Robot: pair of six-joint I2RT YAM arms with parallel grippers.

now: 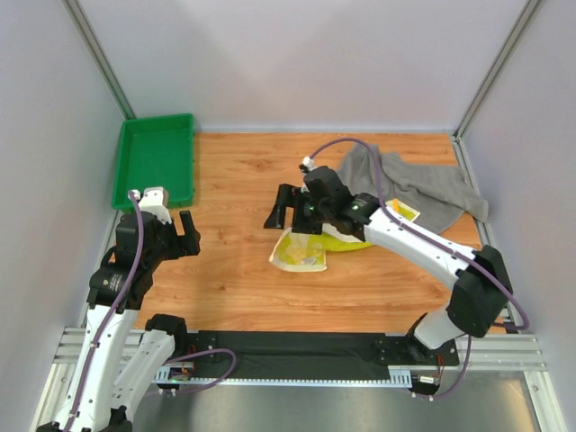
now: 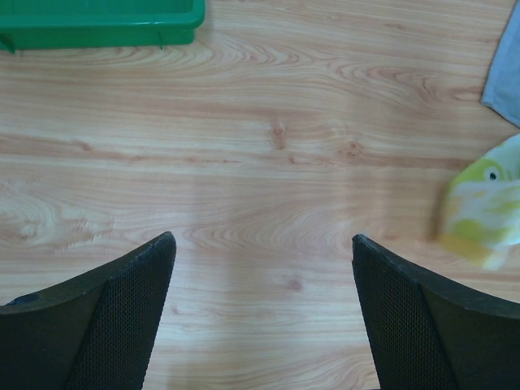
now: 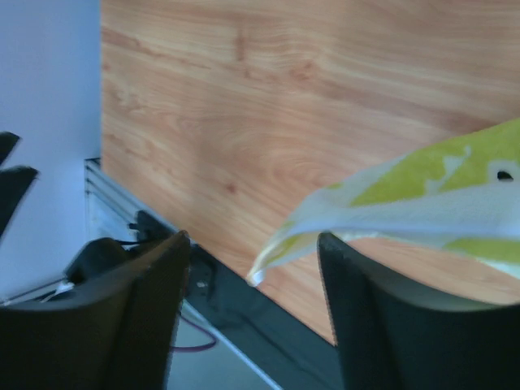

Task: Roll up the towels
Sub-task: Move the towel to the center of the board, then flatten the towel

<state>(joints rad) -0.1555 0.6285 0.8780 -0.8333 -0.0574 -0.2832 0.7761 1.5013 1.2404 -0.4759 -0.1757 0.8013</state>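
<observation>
The white-yellow towel (image 1: 301,252) with a green-yellow print lies bunched on the wood at mid-table. The grey towel (image 1: 423,184) is crumpled at the back right. My right gripper (image 1: 286,211) hovers just left of and above the printed towel, tilted. In the right wrist view its jaws (image 3: 253,236) stand apart, and a loose edge of the printed towel (image 3: 422,195) is falling beyond the right fingertip without being clamped. My left gripper (image 1: 180,238) is open at the left over bare wood (image 2: 264,240), nothing between its fingers. The printed towel (image 2: 486,211) and a grey towel corner (image 2: 505,73) show at that view's right edge.
A green tray (image 1: 157,162) stands at the back left, against the left wall; its front rim (image 2: 97,24) shows in the left wrist view. White walls close in the table on three sides. A black rail with cables runs along the near edge (image 1: 315,346).
</observation>
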